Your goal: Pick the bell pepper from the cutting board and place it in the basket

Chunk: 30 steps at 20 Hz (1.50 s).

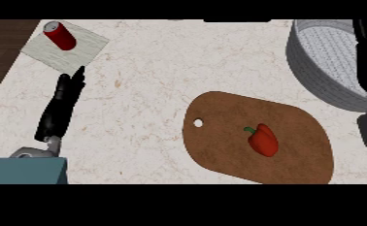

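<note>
At the far left of the cutting board [287, 162] our left hand [61, 104] lies over the counter [158, 74] with its fingers straight and together, holding nothing. Beyond its fingertips, further from the board, a red can [59, 35] rests on a pale napkin [66, 49].

The bell pepper [263, 139] lies on the board itself, right of the board's hanging hole, its green stem pointing towards that hole. It is untouched.

Beyond the board's right end stands the grey basket [315, 74], near but apart from the board. A dark shape at the right edge beside the board may be our right hand; we cannot tell how its fingers stand.

We judge the pepper's rounded, glossy body the main hazard: fingers closing off-centre could roll it across the board. Carried low, it could also strike the basket's wall.
</note>
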Motion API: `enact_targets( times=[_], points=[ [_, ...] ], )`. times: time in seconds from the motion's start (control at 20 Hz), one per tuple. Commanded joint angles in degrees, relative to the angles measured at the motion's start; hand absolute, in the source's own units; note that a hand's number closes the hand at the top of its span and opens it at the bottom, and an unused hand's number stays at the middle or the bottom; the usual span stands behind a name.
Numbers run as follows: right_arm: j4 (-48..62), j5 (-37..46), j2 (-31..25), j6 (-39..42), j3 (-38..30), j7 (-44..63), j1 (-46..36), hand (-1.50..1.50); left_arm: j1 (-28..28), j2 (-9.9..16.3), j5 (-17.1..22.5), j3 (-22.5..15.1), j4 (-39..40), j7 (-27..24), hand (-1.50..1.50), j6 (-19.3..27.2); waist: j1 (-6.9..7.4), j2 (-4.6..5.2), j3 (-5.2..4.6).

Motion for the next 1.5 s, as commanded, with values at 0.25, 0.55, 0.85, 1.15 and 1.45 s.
enact_targets(
  times=[0.25, 0.55, 0.85, 1.15, 1.45],
  points=[
    [12.4, 5.6, -10.4, 21.1, 7.0, -3.6, 6.1, 1.50, -3.3, -0.6, 3.6, 7.1, -6.4, -2.3, 0.00, 2.5, 1.43, 0.40, -0.89],
    [6.0, 21.4, 7.8, 3.5, 18.3, -14.3, 9.0, -1.50, -2.7, -3.5, 5.3, 7.3, -4.2, -2.0, 0.00, 1.8, -0.50, -0.13, -1.02],
    [-0.8, 31.7, -0.6, -7.8, 14.7, 6.6, 6.5, -1.50, 1.6, -2.6, 5.5, 8.5, -3.3, -5.2, 0.00, 0.5, -1.45, -0.60, -1.21],
    [-6.0, 33.1, -18.4, 12.3, 18.7, 21.7, 6.4, -1.50, 1.0, -2.2, 5.5, 8.8, -5.6, -2.8, 0.00, 1.3, -2.09, -0.82, -1.34],
    [-13.6, 20.5, -29.3, 33.3, 17.5, 33.5, 3.1, -1.50, 1.4, -2.7, 4.9, 8.0, -6.3, -3.2, 0.00, 0.9, -1.50, -0.65, -1.21]
  ],
)
